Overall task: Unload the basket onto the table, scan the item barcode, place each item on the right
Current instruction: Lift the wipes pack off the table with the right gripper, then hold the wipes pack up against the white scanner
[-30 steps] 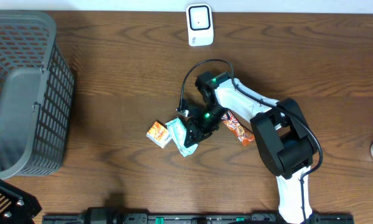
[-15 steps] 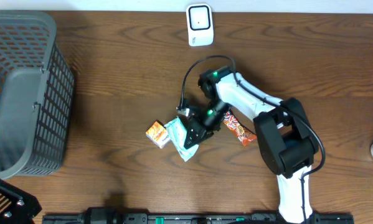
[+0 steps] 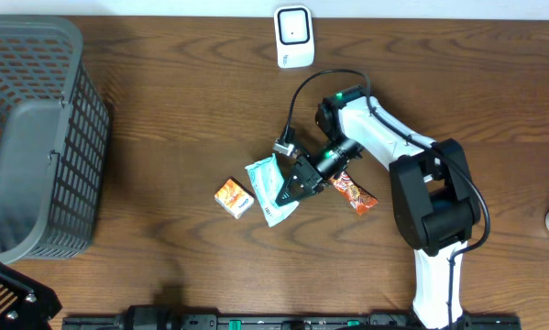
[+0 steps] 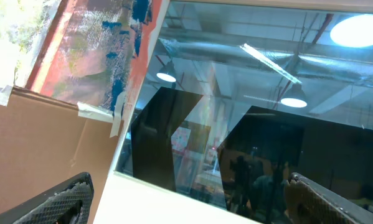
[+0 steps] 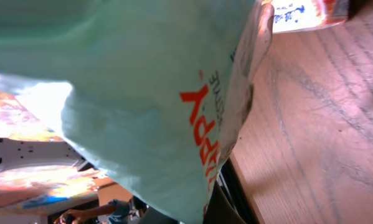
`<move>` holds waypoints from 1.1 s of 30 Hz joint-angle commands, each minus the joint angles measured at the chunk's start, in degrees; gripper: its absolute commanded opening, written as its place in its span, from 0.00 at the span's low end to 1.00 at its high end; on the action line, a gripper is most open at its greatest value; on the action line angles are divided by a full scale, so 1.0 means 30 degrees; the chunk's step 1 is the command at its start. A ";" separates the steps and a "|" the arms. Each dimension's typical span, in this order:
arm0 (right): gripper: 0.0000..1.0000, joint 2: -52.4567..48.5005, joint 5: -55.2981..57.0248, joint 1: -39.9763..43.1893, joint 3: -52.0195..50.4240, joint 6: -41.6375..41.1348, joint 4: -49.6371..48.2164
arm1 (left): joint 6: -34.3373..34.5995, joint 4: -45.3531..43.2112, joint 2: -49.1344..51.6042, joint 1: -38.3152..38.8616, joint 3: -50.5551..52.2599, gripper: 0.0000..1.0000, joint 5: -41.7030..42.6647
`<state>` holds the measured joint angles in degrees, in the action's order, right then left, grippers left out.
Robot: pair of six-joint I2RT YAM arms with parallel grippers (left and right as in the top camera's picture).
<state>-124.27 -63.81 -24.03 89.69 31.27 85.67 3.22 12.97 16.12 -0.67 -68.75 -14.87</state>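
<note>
Overhead evenly bright; close mint packet seems soft, ceiling lamps glare.

Overhead camera is looking straight down from high up, taking in the whole table; right wrist camera is pressing very close against the pale green packet, which overhead is also showing; left wrist camera is tilting upward toward ceiling lamps, facing away from the table.

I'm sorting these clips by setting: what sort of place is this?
Likely a mock checkout station in a lab: white barcode scanner, grey basket, mint-green snack packet, wooden table.
</note>
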 commanded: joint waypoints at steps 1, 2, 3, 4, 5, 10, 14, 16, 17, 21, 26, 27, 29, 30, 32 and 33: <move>0.01 0.0379 -0.0248 0.0379 0.0656 0.0750 0.0029 | 0.0175 -0.0066 -0.0226 -0.0044 0.0095 0.98 0.0313; 0.01 0.0386 -0.0073 0.0459 0.0896 0.0743 0.0029 | 0.0175 -0.0066 -0.0226 -0.0044 0.0095 0.98 0.0313; 0.01 0.0393 0.0138 0.0539 0.1231 0.0736 0.0051 | 0.0175 -0.0066 -0.0226 -0.0044 0.0095 0.98 0.0313; 0.01 0.0393 0.0532 0.0619 0.1683 0.0576 0.0146 | 0.0175 -0.0058 -0.0226 -0.0044 0.0095 0.98 0.0313; 0.01 0.0393 0.1231 0.0692 0.2331 0.0000 0.0197 | 0.0175 -0.0058 -0.0226 -0.0044 0.0095 0.98 0.0313; 0.02 0.0393 0.6987 0.0656 0.6244 -0.3956 -0.0146 | 0.0182 0.0000 -0.0226 -0.0044 0.0095 0.98 0.0313; 0.01 0.0393 1.3901 0.0219 0.8852 -0.7424 -0.1530 | 0.0175 0.0022 -0.0226 -0.0044 0.0095 0.98 0.0313; 0.01 0.0393 1.4761 -0.0007 0.9544 -0.7475 -0.2106 | 0.0182 0.0044 -0.0226 -0.0044 0.0095 0.98 0.0313; 0.01 0.0393 1.5183 -0.0109 0.9741 -0.7475 -0.2681 | 0.0182 0.0080 -0.0226 -0.0044 0.0095 0.98 0.0313; 0.01 0.0379 1.7405 -0.0313 0.9785 -0.7191 -0.5253 | 0.0182 0.0087 -0.0226 -0.0044 0.0095 0.98 0.0313; 0.01 0.0350 1.8404 -0.0328 0.9785 -0.5537 -0.8014 | 0.0182 0.0138 -0.0226 -0.0044 0.0095 0.98 0.0313; 0.01 0.0342 1.8884 -0.0328 0.9785 -0.5530 -0.8721 | 0.0182 0.0168 -0.0226 -0.0044 0.0095 0.98 0.0313; 0.01 0.0342 1.9482 -0.0306 0.9785 -0.5217 -1.0280 | 0.0182 0.0240 -0.0226 -0.0044 0.0102 0.98 0.0313; 0.01 0.0342 1.9657 -0.0306 0.9785 -0.4903 -1.1081 | 0.0182 0.0291 -0.0226 -0.0044 0.0102 0.98 0.0313; 0.01 0.0342 1.9977 -0.0306 0.9785 -0.4022 -1.2808 | 0.0182 0.0335 -0.0226 -0.0044 0.0102 0.98 0.0313; 0.01 0.0328 2.0240 -0.0306 0.9785 -0.3789 -1.3573 | 0.0175 0.0357 -0.0226 -0.0044 0.0102 0.98 0.0313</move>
<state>-124.22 -6.83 -24.67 117.82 15.79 47.94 3.22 13.98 16.12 -0.67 -68.75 -14.87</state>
